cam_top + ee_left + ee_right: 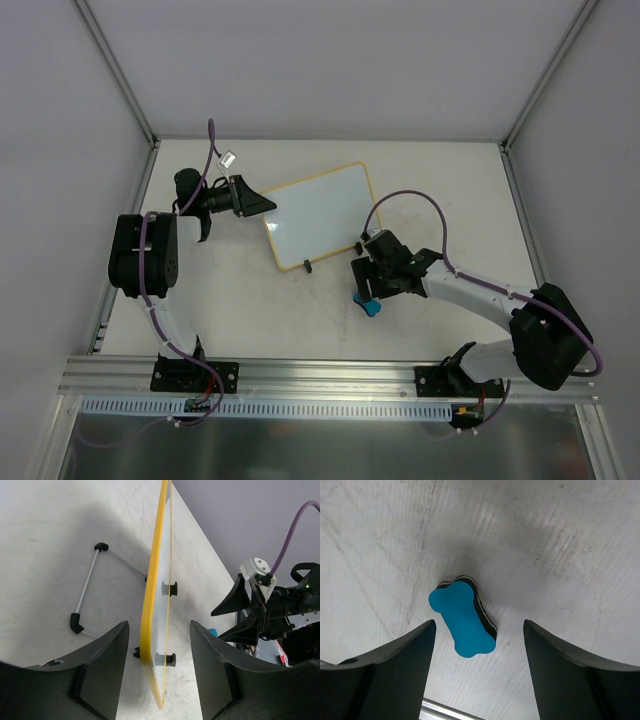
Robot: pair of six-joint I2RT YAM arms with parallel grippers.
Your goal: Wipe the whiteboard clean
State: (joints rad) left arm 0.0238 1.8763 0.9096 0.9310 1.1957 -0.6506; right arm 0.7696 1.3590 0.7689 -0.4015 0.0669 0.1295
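The whiteboard [320,215], white with a pale-yellow frame, stands mid-table on two black clip feet [307,265]. My left gripper [262,203] is open at its left edge. In the left wrist view the board's edge [156,570] runs between my fingers [159,626], and neither finger touches it. My right gripper [365,288] is open just above the blue bone-shaped eraser [371,307], which lies flat on the table in front of the board. In the right wrist view the eraser [463,622] lies between the open fingers of my right gripper [479,630], untouched. The board's face looks blank.
A thin metal rod with black ends [87,587] lies on the table on one side of the board. The right gripper [250,610] shows on its other side. Grey walls and metal posts [115,70] close in the table; an aluminium rail [320,375] runs along the near edge.
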